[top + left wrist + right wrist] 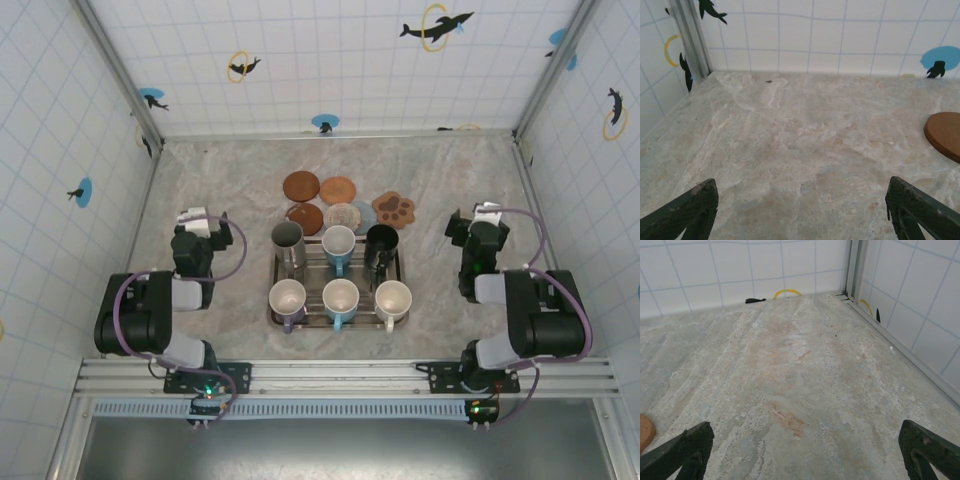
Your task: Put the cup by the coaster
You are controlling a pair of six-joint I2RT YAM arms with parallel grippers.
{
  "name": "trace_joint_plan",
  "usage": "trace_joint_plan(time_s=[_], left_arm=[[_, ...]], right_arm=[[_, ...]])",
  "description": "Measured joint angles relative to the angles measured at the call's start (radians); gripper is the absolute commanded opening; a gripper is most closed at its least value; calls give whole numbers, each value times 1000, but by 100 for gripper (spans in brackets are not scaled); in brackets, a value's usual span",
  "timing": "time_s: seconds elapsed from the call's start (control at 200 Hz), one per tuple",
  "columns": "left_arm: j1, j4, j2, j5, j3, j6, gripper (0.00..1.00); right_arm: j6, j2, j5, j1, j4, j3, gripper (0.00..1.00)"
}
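Several cups stand in two rows on a metal tray (276, 270) at the table's middle: a steel cup (288, 241), a blue cup (338, 245) and a black cup (381, 244) behind, a purple, a blue and a white cup (341, 298) in front. Behind the tray lie several coasters: round brown ones (300, 185), a patterned one (343, 216) and a paw-shaped one (394, 209). My left gripper (198, 220) (802, 212) hangs open over bare table left of the tray. My right gripper (480, 217) (805, 452) is open over bare table right of it. Neither holds anything.
Tiled walls close the table on the left, back and right. A brown coaster's edge (945, 135) shows at the right of the left wrist view. Another coaster's edge (644, 431) shows at the lower left of the right wrist view. A metal corner post (856, 270) stands far right.
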Motion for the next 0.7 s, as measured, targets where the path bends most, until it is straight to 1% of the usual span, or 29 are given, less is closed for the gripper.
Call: trace_joint_plan(time_s=[0.075,0.17,0.29,0.405,0.491,0.566,0.701], left_arm=[[0,-114,-29,10,87,5,83],[0,-229,-68,26,188,-4,80],[-3,-371,-111,66,290,-41,76],[-26,-546,-114,84,419,-97,72],[-63,-663,-114,84,519,-142,71],[-111,-745,-114,74,595,-175,70],[-217,-859,-114,53,691,-203,70]], right_arm=[[-7,-22,-11,7,-179,122,90],[-14,-63,-13,28,-333,253,90],[-12,-108,-19,69,-505,358,91],[-1,-109,-30,113,-688,457,90],[16,-100,-45,146,-805,535,90],[47,-76,-91,167,-873,605,89],[107,-3,-183,181,-969,713,82]])
